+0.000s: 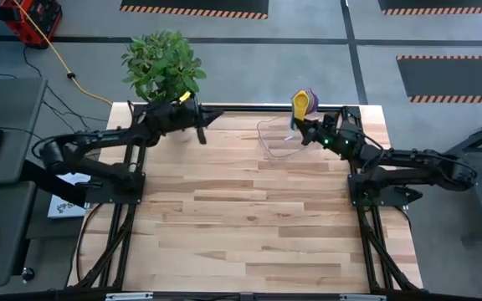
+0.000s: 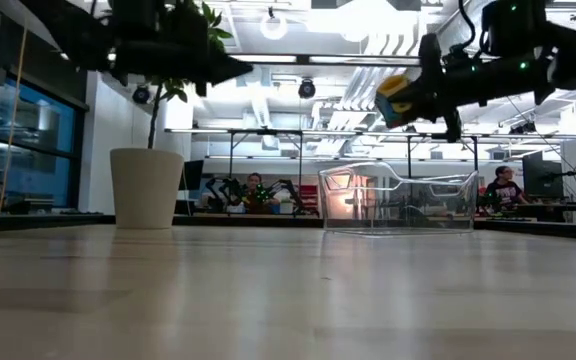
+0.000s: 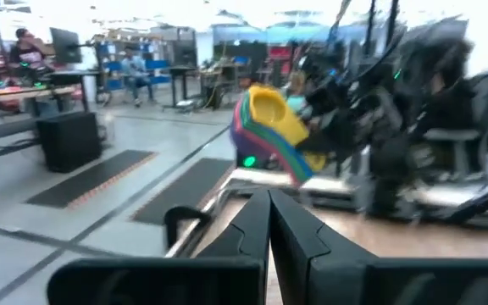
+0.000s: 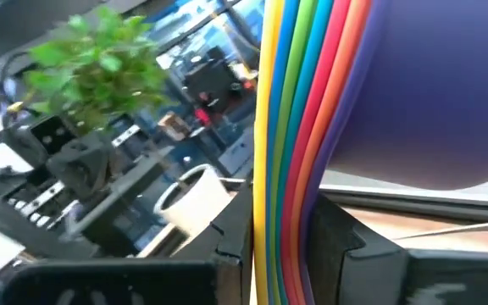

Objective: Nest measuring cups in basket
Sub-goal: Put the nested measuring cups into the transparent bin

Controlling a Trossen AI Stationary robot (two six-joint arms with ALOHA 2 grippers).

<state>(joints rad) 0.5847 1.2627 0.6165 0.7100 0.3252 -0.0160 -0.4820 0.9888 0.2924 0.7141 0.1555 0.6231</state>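
We find the right gripper clamped on the nested measuring cups above the basket; early release risks spilling them outside. Left gripper is closed, empty.

Table: light wooden planks on a dark frame. Basket: clear plastic, set on the far part of the top, right of centre; seen empty in the low view. Plant pot: white, placed at the far left corner, leafy plant carried in it. The remaining surface is bare wood.
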